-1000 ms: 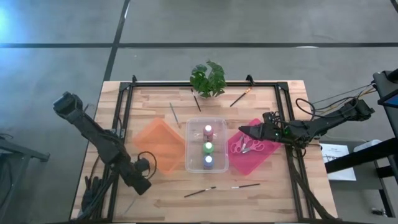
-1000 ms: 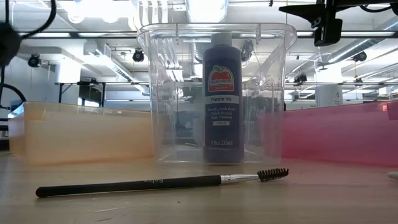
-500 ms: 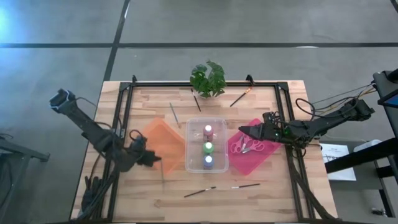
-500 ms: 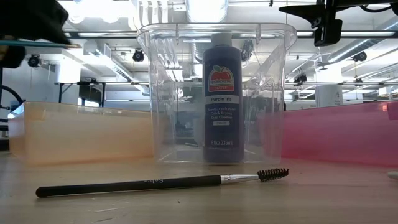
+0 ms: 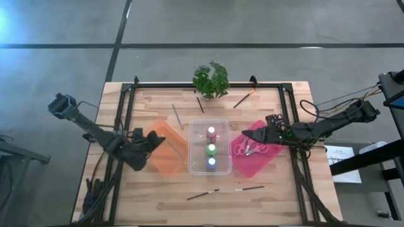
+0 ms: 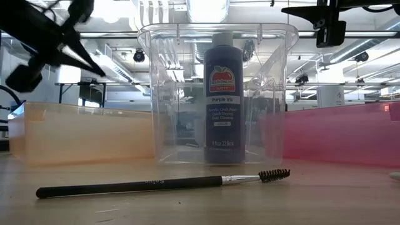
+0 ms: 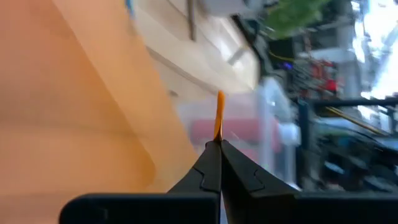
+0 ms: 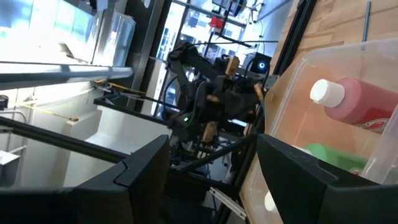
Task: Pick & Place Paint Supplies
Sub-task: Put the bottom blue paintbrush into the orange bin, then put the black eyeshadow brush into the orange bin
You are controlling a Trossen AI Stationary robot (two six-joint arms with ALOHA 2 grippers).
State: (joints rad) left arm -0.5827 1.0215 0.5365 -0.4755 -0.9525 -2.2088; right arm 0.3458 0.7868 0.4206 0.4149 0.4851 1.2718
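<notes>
While the left gripper [image 5: 153,142] hangs over the orange bin [image 5: 165,155], pinched tight on a thin orange-tipped paintbrush [image 7: 219,114], drop-off looks next: lower, release; right gripper [image 5: 247,133] waits wide, empty, above the pink bin [image 5: 268,151].

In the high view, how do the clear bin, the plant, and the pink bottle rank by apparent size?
1. clear bin
2. plant
3. pink bottle

The plant's height may slightly enlarge it.
</notes>
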